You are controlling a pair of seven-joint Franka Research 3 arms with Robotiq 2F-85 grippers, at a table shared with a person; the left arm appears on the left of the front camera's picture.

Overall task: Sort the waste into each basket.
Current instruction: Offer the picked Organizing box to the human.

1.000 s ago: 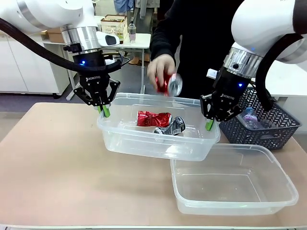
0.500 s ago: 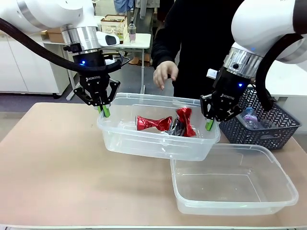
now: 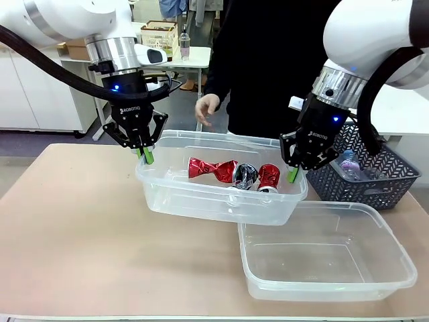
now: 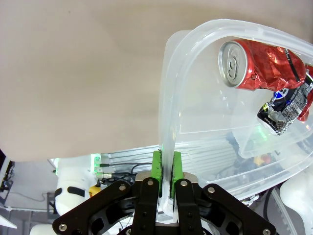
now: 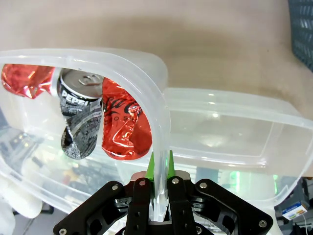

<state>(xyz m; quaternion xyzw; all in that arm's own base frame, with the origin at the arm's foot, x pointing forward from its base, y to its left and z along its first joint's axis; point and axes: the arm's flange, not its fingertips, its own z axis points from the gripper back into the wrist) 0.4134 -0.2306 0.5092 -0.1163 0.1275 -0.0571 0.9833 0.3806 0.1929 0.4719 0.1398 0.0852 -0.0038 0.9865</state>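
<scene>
While the tan table point(image 3: 80, 235) spreads under everything, the biggest thing on it is the far clear tub point(image 3: 194, 198), which sits left of centre and is gripped at both short ends. Its near right corner overlaps the far left corner of the second clear tub point(image 3: 322, 292) in the front view. I cannot tell whether the far tub's base rests on the table. The second tub lies near and to the right, with nothing in it. To the far right, behind that tub, stands the dark grey mesh basket point(image 3: 375, 181).

The left gripper point(image 3: 146, 157) is clamped on the far tub's left rim. In the left wrist view its green pads point(image 4: 157, 166) pinch the rolled rim point(image 4: 168, 98) from both sides. The right gripper point(image 3: 293, 174) is clamped on the tub's right rim in the same way. The right wrist view shows the rim point(image 5: 146, 83) running down between its closed fingers point(image 5: 168, 164).

A person's hand point(image 3: 206, 111) hangs open above the far edge of the held tub, touching nothing.

Three crushed cans lie in a row inside the held tub. The red can point(image 3: 211, 168) is at the left, the black and silver can point(image 3: 245, 175) is in the middle, and another red can point(image 3: 269, 176) is at the right, nearest the right gripper. A clear bottle point(image 3: 348, 164) lies in the mesh basket.
</scene>
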